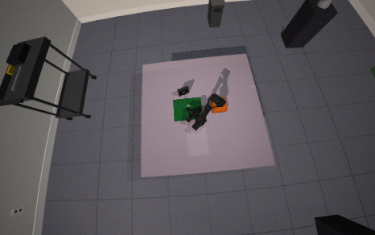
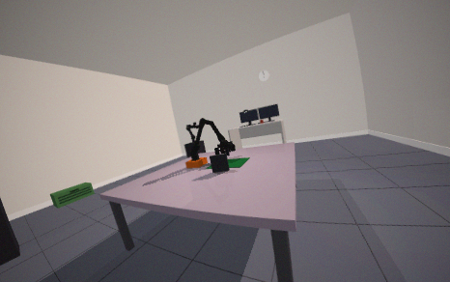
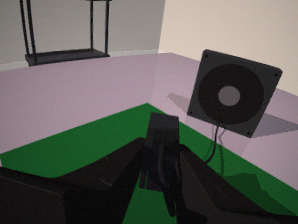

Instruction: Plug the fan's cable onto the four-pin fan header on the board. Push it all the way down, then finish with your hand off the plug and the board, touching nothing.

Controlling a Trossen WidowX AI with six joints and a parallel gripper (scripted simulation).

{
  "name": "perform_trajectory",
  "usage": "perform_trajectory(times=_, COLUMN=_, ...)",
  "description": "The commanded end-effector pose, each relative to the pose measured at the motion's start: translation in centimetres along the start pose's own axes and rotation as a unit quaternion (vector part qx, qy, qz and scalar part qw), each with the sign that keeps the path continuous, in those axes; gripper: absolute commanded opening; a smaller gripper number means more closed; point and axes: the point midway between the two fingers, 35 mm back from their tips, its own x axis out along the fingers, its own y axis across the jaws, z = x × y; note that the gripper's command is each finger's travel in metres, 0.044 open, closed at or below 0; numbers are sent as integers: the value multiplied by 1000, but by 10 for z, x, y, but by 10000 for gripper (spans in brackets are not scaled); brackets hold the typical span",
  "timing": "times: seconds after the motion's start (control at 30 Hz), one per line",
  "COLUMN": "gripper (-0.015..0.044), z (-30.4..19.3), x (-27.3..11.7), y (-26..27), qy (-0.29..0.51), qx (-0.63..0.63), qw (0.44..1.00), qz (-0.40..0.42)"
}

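Observation:
My gripper (image 1: 194, 113) (image 2: 223, 151) (image 3: 160, 148) is shut on the fan's plug (image 3: 164, 129), a dark block between the fingertips in the wrist view. A dark cable hangs at the plug's near side. The green board (image 1: 179, 109) (image 2: 239, 163) (image 3: 100, 136) lies flat below the gripper; the plug appears above it, but its exact height is unclear. The square black fan (image 1: 183, 91) (image 2: 219, 163) (image 3: 229, 95) stands beyond the board's edge, with its thin cable (image 3: 216, 142) running down toward the board. The four-pin header cannot be made out; the fingers and plug may hide it.
The arm's orange base (image 1: 220, 109) (image 2: 195, 163) stands beside the board on the pink table (image 1: 161, 153) (image 2: 261, 193) (image 3: 75, 97). A dark wheeled cart (image 1: 74, 92) (image 3: 67, 57) stands on the floor away from the table.

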Motion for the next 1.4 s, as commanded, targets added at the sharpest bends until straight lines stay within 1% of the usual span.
perform_trajectory(times=0.0, gripper=0, z=-5, x=1, y=-1, qy=0, qx=-5, qw=1000, qz=-1)
perform_trajectory(times=1.37, gripper=0, z=-27, x=5, y=-1, qy=0, qx=-5, qw=1000, qz=-1)
